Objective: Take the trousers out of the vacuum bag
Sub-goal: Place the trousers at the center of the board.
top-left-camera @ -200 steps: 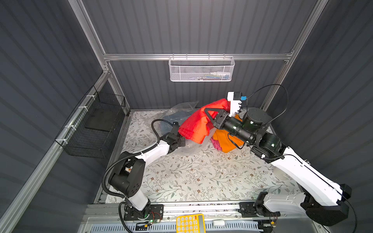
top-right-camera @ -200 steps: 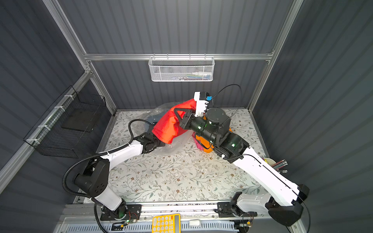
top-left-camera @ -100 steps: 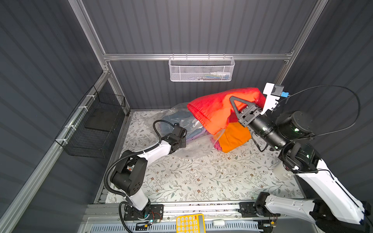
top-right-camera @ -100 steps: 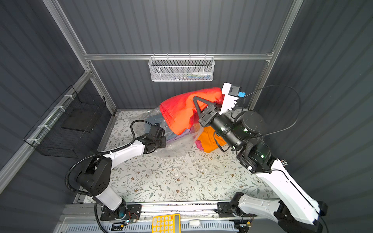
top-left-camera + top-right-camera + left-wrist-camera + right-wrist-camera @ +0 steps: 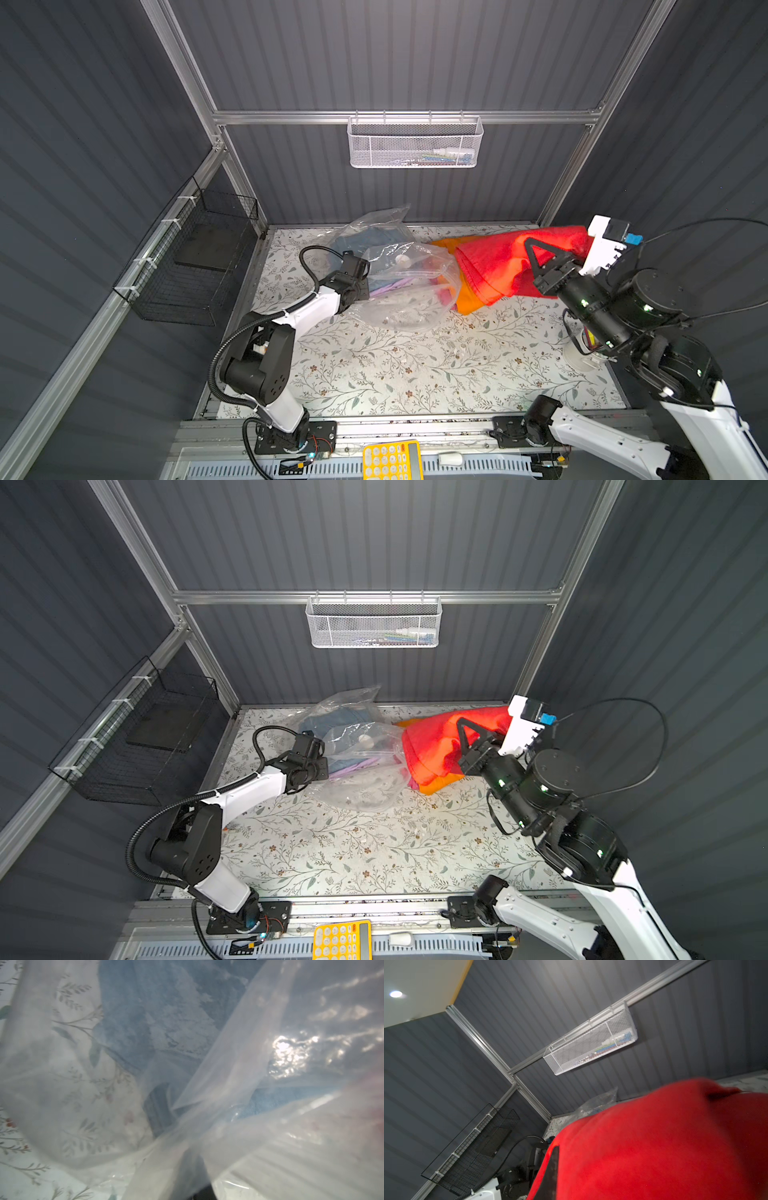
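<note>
The right hand (image 5: 540,259) pinches the red trousers (image 5: 490,266), which hang outside the vacuum bag (image 5: 407,299), above the counter (image 5: 415,365). The cloth looks soft and light and it droops, so a thick fold is best to hold. The left hand (image 5: 359,276), pressed together, grips the slippery bag plastic.

Overhead light, blurry glare on vacuum bag (image 5: 288,1051)
</note>
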You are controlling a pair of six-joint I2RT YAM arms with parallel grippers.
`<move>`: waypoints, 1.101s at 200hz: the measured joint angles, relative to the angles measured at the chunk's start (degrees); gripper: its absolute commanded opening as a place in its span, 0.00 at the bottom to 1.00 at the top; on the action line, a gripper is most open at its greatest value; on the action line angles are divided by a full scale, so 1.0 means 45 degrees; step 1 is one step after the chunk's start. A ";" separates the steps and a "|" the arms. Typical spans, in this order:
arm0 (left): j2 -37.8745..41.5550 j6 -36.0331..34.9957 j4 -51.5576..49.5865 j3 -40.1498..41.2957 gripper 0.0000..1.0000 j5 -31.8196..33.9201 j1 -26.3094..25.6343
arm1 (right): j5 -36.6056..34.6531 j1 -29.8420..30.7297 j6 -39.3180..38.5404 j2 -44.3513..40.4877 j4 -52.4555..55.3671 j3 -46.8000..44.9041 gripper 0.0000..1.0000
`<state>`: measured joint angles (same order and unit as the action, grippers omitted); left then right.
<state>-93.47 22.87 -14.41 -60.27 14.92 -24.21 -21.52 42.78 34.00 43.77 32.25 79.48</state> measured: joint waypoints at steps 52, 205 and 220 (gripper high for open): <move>0.0155 -0.0151 -0.0209 0.0000 0.00 0.0000 0.0665 | -0.0481 -0.0053 0.1214 -0.1054 0.2302 -0.1549 0.00; 0.0797 -0.0194 -0.0622 0.0000 0.00 0.0000 0.0738 | 0.2414 -0.1661 0.2676 -0.0015 0.1273 -0.4585 0.00; 0.0826 -0.0194 -0.0631 0.0000 0.00 0.0000 0.0738 | 0.3094 -0.2195 0.2667 0.0345 0.0811 -0.4760 0.00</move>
<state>-89.76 22.00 -17.26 -60.27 14.92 -20.88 -7.60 32.91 46.00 45.32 35.90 58.06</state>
